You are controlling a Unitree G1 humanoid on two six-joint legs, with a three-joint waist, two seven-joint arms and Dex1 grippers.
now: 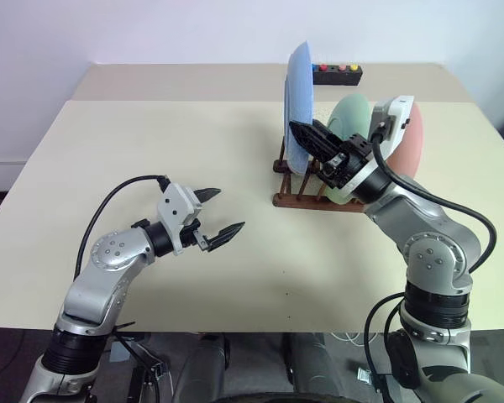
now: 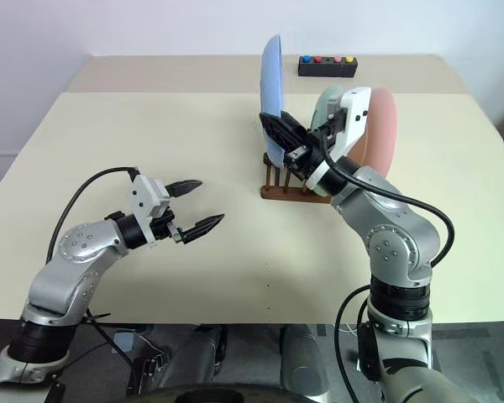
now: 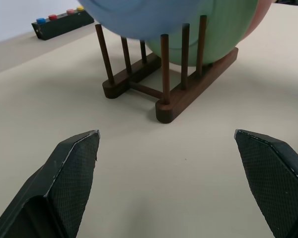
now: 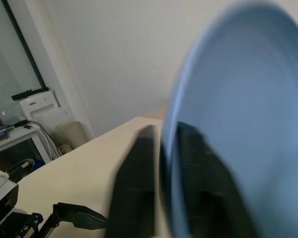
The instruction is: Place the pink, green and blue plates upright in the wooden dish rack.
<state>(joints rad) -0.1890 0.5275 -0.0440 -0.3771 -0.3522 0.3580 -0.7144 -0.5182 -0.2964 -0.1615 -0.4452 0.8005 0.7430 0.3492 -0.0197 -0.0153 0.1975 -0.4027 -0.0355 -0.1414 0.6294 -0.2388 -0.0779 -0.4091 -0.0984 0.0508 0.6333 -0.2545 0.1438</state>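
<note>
Standing in one rack (image 3: 161,84): two plates, green (image 1: 349,117), pink (image 1: 407,138); blue held just above; right gripper (image 4: 164,183) straddles blue's rim, left gripper (image 1: 221,211) wide, empty.

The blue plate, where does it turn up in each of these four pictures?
Left eye view: blue plate is held on edge over the left end of the wooden dish rack, upper middle.
Right eye view: it is held upper middle, above the rack.
Left wrist view: its lower rim runs along the top edge.
Right wrist view: it covers the right half, its rim between the right pincer's fingers.
Shared landmark: the plate itself.
</note>
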